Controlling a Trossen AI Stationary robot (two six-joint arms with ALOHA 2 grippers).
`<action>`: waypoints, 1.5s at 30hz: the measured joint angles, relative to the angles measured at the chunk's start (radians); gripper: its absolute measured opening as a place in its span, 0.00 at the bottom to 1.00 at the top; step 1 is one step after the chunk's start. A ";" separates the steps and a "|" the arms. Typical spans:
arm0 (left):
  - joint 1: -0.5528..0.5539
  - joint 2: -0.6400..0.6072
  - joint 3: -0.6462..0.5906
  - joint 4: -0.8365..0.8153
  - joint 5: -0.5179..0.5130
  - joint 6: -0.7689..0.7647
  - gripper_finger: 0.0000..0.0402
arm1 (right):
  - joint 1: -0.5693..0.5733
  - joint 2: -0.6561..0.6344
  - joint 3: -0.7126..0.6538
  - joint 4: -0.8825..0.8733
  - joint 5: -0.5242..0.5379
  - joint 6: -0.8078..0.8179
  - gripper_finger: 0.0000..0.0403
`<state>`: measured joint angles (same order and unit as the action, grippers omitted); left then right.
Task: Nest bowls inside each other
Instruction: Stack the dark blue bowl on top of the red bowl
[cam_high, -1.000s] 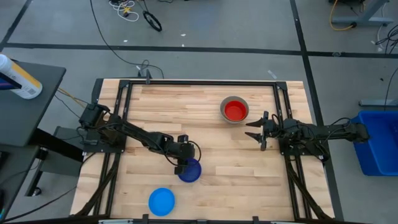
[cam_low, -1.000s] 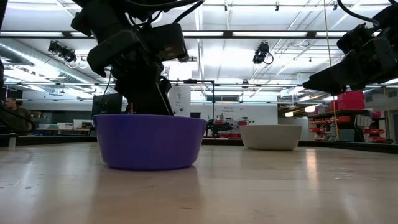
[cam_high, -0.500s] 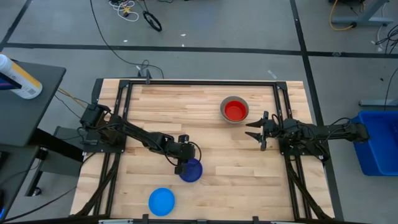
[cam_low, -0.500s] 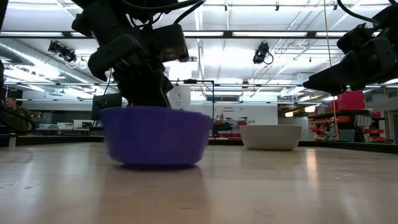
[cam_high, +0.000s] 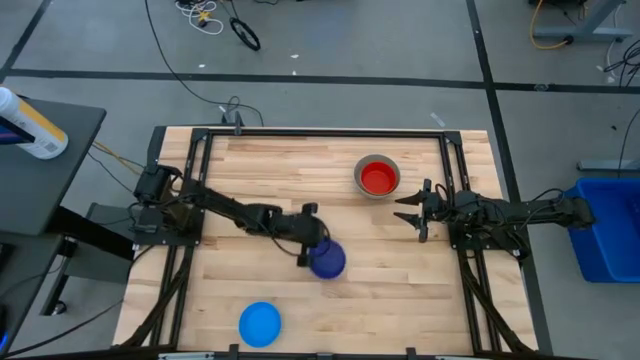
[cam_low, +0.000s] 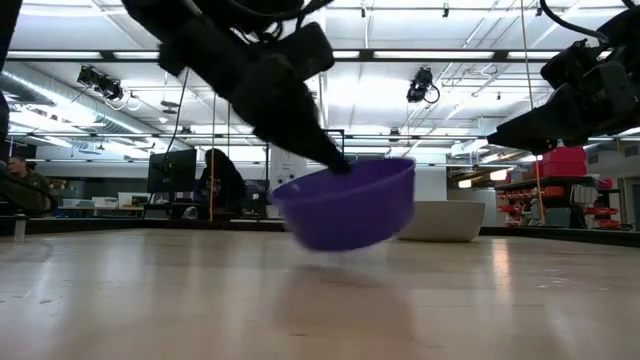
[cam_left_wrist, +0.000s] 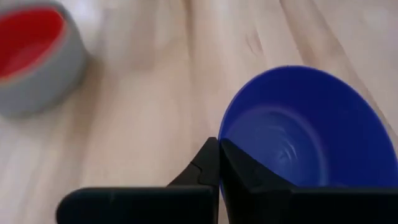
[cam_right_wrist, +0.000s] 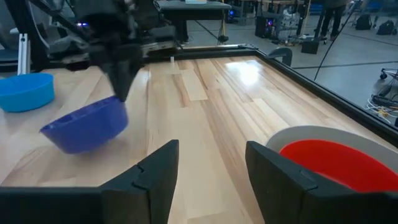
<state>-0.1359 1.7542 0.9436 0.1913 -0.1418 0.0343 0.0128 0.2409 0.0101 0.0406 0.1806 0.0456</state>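
High view: left gripper (cam_high: 311, 250) pinches the rim of the dark blue round plastic bowl (cam_high: 328, 260), seemingly lifted and tilted mid-table for carrying to the red bowl (cam_high: 378, 178) nested in the grey bowl (cam_high: 360, 166); right gripper (cam_high: 408, 214) waits beside them, jaws apart

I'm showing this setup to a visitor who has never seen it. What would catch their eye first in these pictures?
Probably the dark blue plastic bowl, tilted and lifted off the wooden table near its middle, its rim pinched in the shut left gripper. Next, the red bowl nested in the grey bowl at the far right, beside the open right gripper, and the light blue bowl alone at the near edge.
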 joint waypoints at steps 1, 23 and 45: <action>0.021 0.000 0.000 0.030 0.016 0.007 0.00 | 0.000 0.000 0.000 0.000 0.000 0.000 0.50; 0.386 0.038 0.029 0.562 0.301 0.086 0.00 | 0.000 0.000 0.000 0.005 0.026 0.078 0.56; 0.464 0.309 0.366 0.464 0.391 0.056 0.00 | 0.000 -0.235 0.175 -0.336 0.059 0.018 0.64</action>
<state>0.3277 2.0636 1.3099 0.6555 0.2490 0.0903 0.0124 0.0061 0.1856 -0.2959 0.2395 0.0631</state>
